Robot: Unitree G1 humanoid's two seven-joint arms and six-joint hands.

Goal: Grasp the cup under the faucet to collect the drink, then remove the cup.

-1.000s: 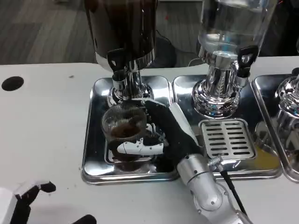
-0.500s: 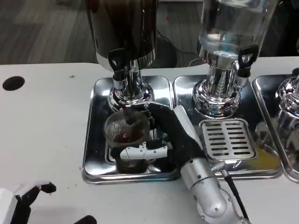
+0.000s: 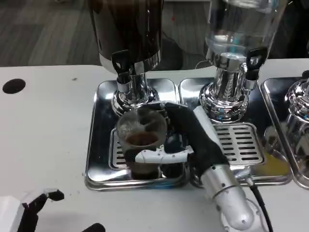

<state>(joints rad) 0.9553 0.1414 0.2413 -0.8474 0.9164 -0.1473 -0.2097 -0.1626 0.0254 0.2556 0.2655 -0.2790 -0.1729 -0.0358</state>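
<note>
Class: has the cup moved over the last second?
Yes. The cup, held by the right hand, has shifted rightward, off from under the dark dispenser's faucet.

Clear plastic cup [image 3: 141, 137], mirror-polished steel tray [image 3: 99, 145], matt white table [image 3: 43, 140]

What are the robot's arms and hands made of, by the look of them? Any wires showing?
The right hand has a white back with a black palm side and fingers in white and black. Behind it comes a rounded silver forearm, smooth and metallic, with a thin black cable running alongside it. The left hand, at the bottom corner, shows the same white shell with black fingertips.
</note>
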